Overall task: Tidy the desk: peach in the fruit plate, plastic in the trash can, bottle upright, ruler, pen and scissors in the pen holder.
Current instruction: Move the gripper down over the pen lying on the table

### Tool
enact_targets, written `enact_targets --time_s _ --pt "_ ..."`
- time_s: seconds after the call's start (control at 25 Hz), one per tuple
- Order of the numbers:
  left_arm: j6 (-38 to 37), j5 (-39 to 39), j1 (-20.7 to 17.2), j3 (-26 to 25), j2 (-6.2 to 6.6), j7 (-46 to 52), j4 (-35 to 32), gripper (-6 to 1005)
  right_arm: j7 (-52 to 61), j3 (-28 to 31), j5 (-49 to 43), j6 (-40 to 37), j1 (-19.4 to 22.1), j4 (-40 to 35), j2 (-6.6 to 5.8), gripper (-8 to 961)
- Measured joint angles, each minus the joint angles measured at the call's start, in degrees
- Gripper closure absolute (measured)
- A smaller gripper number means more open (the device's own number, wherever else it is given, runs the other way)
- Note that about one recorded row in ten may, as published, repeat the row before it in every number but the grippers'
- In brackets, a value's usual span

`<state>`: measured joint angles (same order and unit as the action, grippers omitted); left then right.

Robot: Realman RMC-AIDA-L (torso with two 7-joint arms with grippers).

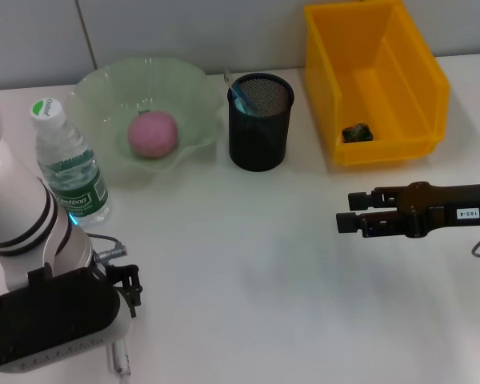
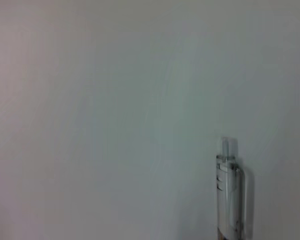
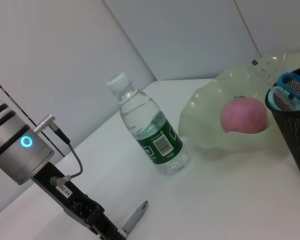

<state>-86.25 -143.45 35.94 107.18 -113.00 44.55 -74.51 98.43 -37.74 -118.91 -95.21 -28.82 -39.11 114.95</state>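
The peach (image 1: 153,134) lies in the green fruit plate (image 1: 96,84). To the plate's left the bottle (image 1: 68,164) stands upright. Blue scissors handles (image 3: 294,84) and a pale blue strip (image 3: 276,101), maybe the ruler, stick out of the black mesh pen holder (image 1: 260,136). A dark crumpled plastic piece (image 1: 356,132) rests in the yellow trash can (image 1: 432,80). At the near left edge the clear pen (image 1: 118,360) juts out from under my left gripper (image 1: 116,340), and its click end (image 2: 228,190) shows at the lower right of the left wrist view. My right gripper (image 1: 348,210) hovers open and empty at mid right.
A grey cable loops off the left wrist (image 1: 104,240) close to the bottle. White tabletop (image 1: 248,264) stretches between the two arms. A pale wall runs along the back of the desk behind the plate and the trash can.
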Motion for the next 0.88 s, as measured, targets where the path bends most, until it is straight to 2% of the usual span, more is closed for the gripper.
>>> enact_targets --time_s 0.88 --pt "0.61 -0.44 0.22 0.13 -0.2 0.34 0.83 727 -0.37 0.3 -0.1 0.03 -0.01 0.0 0.08 201"
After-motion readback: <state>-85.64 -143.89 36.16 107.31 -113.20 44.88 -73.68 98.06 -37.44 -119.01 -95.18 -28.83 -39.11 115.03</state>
